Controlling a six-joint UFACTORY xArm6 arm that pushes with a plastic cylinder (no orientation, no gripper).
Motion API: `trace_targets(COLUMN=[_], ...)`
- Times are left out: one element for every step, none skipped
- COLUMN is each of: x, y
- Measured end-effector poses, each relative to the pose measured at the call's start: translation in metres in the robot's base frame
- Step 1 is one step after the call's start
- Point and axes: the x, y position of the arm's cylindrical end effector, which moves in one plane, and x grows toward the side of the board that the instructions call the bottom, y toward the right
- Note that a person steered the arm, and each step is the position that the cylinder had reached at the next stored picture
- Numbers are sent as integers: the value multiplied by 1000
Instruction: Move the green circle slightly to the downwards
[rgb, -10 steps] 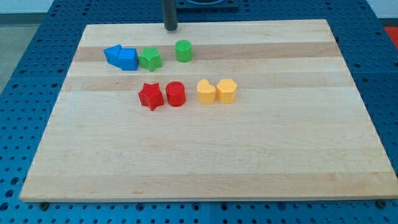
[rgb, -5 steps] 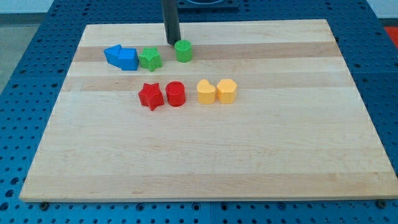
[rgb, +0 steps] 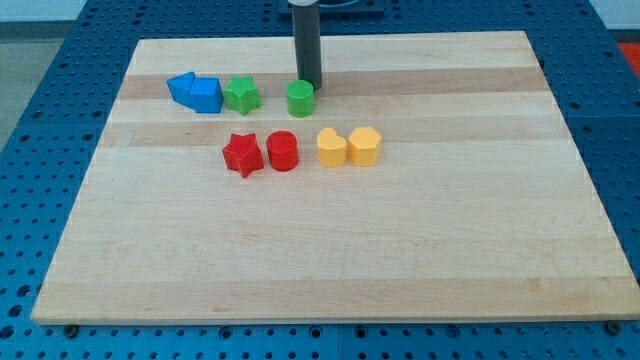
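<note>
The green circle (rgb: 299, 98) is a short green cylinder on the wooden board (rgb: 330, 250), near the view's top, right of the green star (rgb: 241, 95). My tip (rgb: 309, 84) is at the circle's upper right edge, touching or almost touching it. The dark rod rises from there out of the view's top.
Two blue blocks (rgb: 196, 91) sit left of the green star. Below the circle are a red star (rgb: 242, 154) and a red cylinder (rgb: 283, 151). Two yellow blocks (rgb: 349, 146) stand to their right. A blue pegboard table surrounds the board.
My tip moved down and to the right, from the board's top edge to the circle's upper right. The green circle shifted down by a small amount.
</note>
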Motion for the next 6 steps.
trace_targets(x=[-10, 14, 4, -26, -31, -29], y=[45, 74, 64, 7, -64, -111])
